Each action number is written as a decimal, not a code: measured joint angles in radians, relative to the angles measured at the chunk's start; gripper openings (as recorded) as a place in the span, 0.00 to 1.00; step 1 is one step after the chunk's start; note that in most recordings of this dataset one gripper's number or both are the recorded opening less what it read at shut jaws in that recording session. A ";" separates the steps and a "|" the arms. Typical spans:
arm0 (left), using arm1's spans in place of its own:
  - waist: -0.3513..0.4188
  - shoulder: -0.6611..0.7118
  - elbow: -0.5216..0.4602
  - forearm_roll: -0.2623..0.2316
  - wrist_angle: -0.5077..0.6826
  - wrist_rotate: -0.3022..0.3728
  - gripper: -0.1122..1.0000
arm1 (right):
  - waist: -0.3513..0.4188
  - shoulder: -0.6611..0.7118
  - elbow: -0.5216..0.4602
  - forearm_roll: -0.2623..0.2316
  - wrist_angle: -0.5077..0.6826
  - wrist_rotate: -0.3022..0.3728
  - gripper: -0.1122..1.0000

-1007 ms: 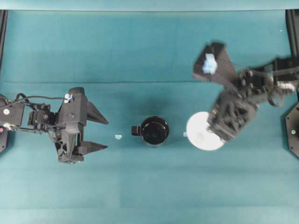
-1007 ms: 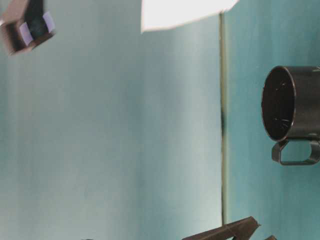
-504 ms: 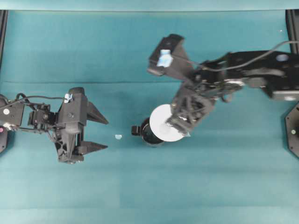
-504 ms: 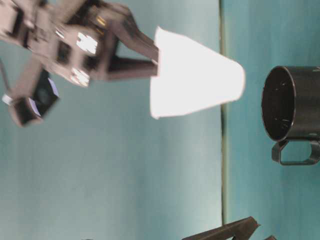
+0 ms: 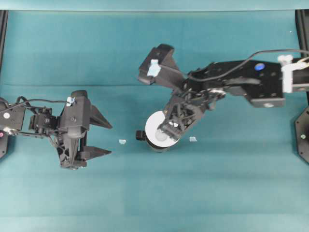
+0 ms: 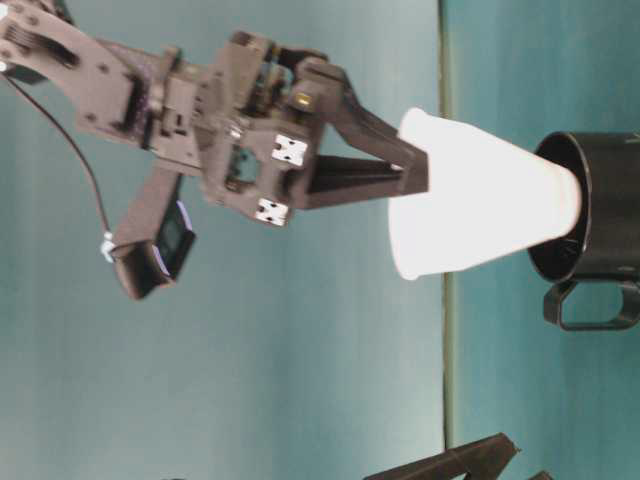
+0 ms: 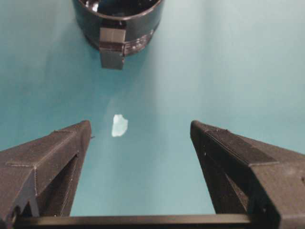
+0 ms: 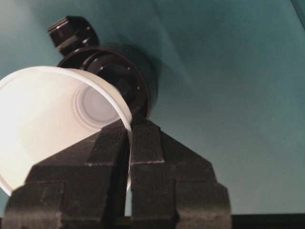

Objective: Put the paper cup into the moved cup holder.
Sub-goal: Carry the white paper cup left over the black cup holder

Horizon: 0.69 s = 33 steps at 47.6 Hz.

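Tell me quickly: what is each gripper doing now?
Left gripper: open, holding nothing.
Right gripper: closed on the paper cup rim.

White paper cup (image 6: pixel 480 205) — base entering black cup holder (image 6: pixel 600 215)

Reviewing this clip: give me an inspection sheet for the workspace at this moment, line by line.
Surface: teal cloth table, faint fold lines across it.
Job's things: paper cup tilted, base just inside the mouth of the cup holder; not seated.
Clutter: two small pale scraps, one on each side of the holder.
Grippers: right gripper shut on the cup's rim; left gripper open, empty, apart from the holder.
Cables: black cable along the right arm; another at the left arm.
Surroundings: dark frame rails at the table's far corners.
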 measured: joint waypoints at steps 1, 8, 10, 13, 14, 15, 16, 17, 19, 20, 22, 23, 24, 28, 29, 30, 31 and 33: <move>0.000 0.000 0.000 0.000 0.000 0.000 0.89 | 0.002 0.003 0.000 -0.002 -0.002 0.000 0.03; 0.000 0.000 0.000 0.002 0.000 0.000 0.89 | 0.000 0.017 0.000 -0.012 -0.008 0.000 0.03; 0.000 0.000 0.000 0.002 0.000 0.000 0.89 | 0.000 0.020 0.000 -0.012 -0.008 0.000 0.03; 0.000 0.000 0.000 0.000 0.000 0.000 0.89 | 0.000 0.028 0.000 -0.014 -0.011 -0.002 0.03; 0.000 0.000 -0.002 0.000 0.000 0.000 0.89 | 0.000 0.031 0.000 -0.014 -0.012 0.000 0.03; 0.002 0.000 0.000 0.002 0.000 0.000 0.89 | 0.000 0.034 0.002 -0.014 -0.014 -0.002 0.03; 0.000 0.000 0.000 0.000 0.000 0.000 0.89 | 0.000 0.035 0.000 -0.012 -0.017 -0.002 0.03; 0.000 0.000 -0.002 0.000 0.000 0.000 0.89 | 0.000 0.038 0.000 -0.014 -0.018 -0.002 0.03; 0.002 0.000 0.000 0.002 0.000 0.000 0.89 | -0.002 0.041 0.000 -0.014 -0.020 -0.002 0.03; 0.000 0.000 0.000 0.002 0.000 0.000 0.89 | 0.000 0.043 0.000 -0.014 -0.023 0.000 0.03; 0.000 0.000 -0.002 0.002 0.000 0.000 0.89 | 0.000 0.046 0.000 -0.014 -0.028 -0.002 0.03; 0.000 0.000 0.000 0.002 0.000 0.000 0.89 | -0.002 0.049 0.000 -0.014 -0.031 -0.002 0.03; 0.000 0.000 -0.002 0.000 0.000 0.000 0.89 | -0.002 0.051 0.000 -0.014 -0.032 -0.002 0.03; 0.000 0.000 0.000 0.000 0.000 0.000 0.89 | -0.002 0.058 0.000 -0.014 -0.038 -0.002 0.03; 0.002 0.000 0.000 0.000 0.000 0.000 0.89 | 0.000 0.060 0.000 -0.014 -0.040 -0.002 0.03; 0.000 0.000 0.000 0.000 0.000 0.000 0.89 | -0.002 0.060 0.000 -0.014 -0.041 -0.002 0.03; 0.000 0.000 0.000 0.002 -0.002 0.000 0.89 | -0.002 0.061 0.000 -0.014 -0.041 -0.002 0.03; 0.002 0.000 0.000 0.000 0.000 0.000 0.89 | -0.002 0.061 0.000 -0.014 -0.044 -0.002 0.03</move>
